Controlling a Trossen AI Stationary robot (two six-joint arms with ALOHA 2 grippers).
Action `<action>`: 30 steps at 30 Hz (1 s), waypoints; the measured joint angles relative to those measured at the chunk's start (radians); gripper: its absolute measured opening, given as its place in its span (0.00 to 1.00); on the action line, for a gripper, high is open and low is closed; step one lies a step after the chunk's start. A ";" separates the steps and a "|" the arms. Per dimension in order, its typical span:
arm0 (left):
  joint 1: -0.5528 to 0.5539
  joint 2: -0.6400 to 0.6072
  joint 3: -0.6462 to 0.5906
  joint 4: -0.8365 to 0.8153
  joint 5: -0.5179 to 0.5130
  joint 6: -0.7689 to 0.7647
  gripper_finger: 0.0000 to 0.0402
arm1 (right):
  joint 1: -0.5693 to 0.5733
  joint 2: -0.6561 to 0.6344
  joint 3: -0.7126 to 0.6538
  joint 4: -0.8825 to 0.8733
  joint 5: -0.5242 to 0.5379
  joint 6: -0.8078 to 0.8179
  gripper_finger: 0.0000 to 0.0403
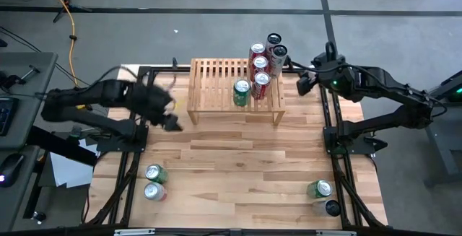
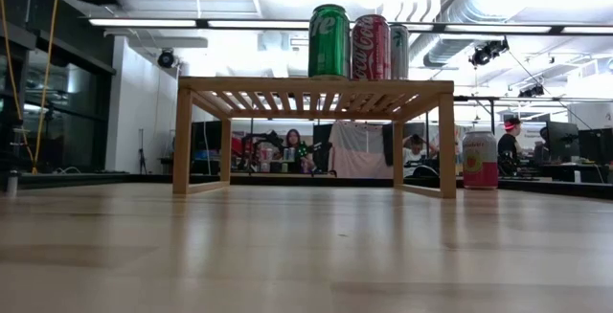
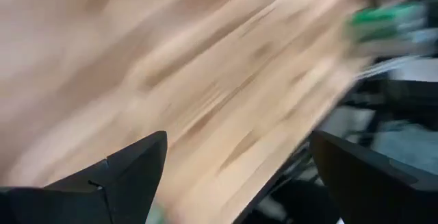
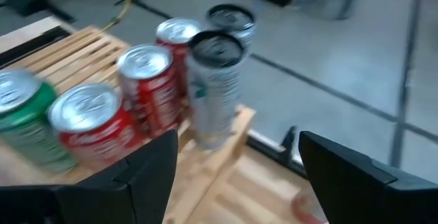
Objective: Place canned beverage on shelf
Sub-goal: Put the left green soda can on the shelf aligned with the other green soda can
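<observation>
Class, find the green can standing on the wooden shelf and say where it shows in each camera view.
High view: green can on the shelf, front of the can row.
Low view: leftmost can on top.
Left wrist view: not identifiable.
Right wrist view: at the left edge.
Shared landmark: the red can beside it.

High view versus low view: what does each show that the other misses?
Only the high view shows both grippers in full, left open over bare table, right open beside the shelf, plus the loose cans at the table's near corners. Only the low view shows people in the room behind and a pink can on the table beside the shelf. Both show the green can on the shelf.
</observation>
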 joint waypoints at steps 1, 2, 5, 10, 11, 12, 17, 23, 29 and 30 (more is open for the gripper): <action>-0.059 0.000 0.000 -0.059 -0.029 -0.077 0.87 | 0.000 0.000 0.000 0.000 0.020 0.000 0.71; -0.119 0.000 0.000 -0.110 -0.058 -0.166 0.87 | 0.000 0.000 0.000 0.000 0.036 0.000 0.71; -0.304 0.000 0.000 -0.194 -0.130 -0.445 0.87 | 0.000 0.000 0.000 0.000 0.065 0.000 0.71; -0.568 0.044 0.000 -0.244 -0.202 -0.841 0.87 | 0.000 0.000 0.000 -0.001 0.069 0.000 0.71; -0.609 0.064 0.000 -0.255 -0.198 -0.900 0.87 | 0.000 0.000 0.000 -0.001 0.069 0.000 0.71; -0.644 0.087 0.000 -0.263 -0.188 -0.948 0.87 | 0.000 0.000 0.000 -0.003 0.069 0.000 0.71; -0.759 0.195 0.000 -0.238 -0.143 -1.086 0.87 | 0.000 0.000 0.000 -0.017 0.070 -0.022 0.71; -0.795 0.274 0.000 -0.223 -0.121 -1.108 0.87 | 0.000 0.000 0.000 -0.017 0.099 -0.045 0.71; -0.795 0.274 -0.061 -0.162 -0.117 -1.104 0.87 | 0.000 0.000 0.000 -0.029 0.099 -0.045 0.71; -0.795 0.266 -0.085 -0.131 -0.110 -1.112 0.87 | 0.000 0.000 0.000 -0.033 0.099 -0.045 0.71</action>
